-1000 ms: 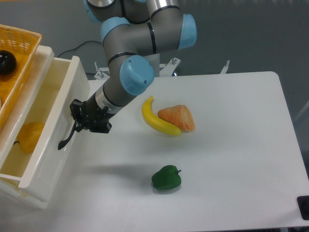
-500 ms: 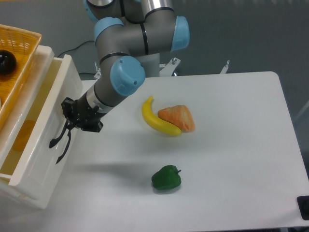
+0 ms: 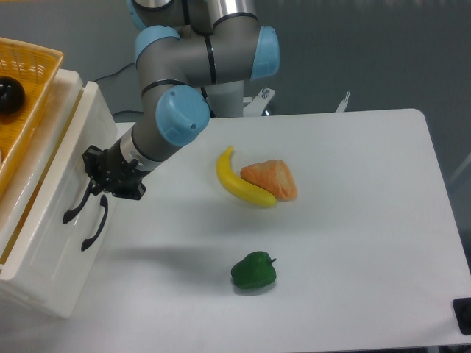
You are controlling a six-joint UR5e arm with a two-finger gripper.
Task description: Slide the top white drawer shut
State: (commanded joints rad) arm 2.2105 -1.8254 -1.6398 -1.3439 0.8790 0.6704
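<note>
The top white drawer point(image 3: 68, 158) sits at the left, uppermost in its cabinet. It is pushed almost fully in, with only a thin strip of its inside showing along the left. Its black arched handle point(image 3: 73, 210) hangs on the front panel. My gripper point(image 3: 93, 179) is pressed against that panel just above the handle. The fingers look shut with nothing between them. Behind it the arm point(image 3: 173, 121) reaches down from the upper middle.
Below it is a lower white drawer front point(image 3: 62, 276) with its own black handle point(image 3: 96, 228). A yellow woven basket point(image 3: 29, 70) holding a black ball point(image 3: 9, 94) rests on the cabinet. A banana point(image 3: 239, 185), an orange lump point(image 3: 272, 179) and a green pepper point(image 3: 254, 271) lie on the table.
My gripper has moved left against the drawer front, and the top drawer has slid from wide open to nearly shut. The yellow item inside it is now hidden.
</note>
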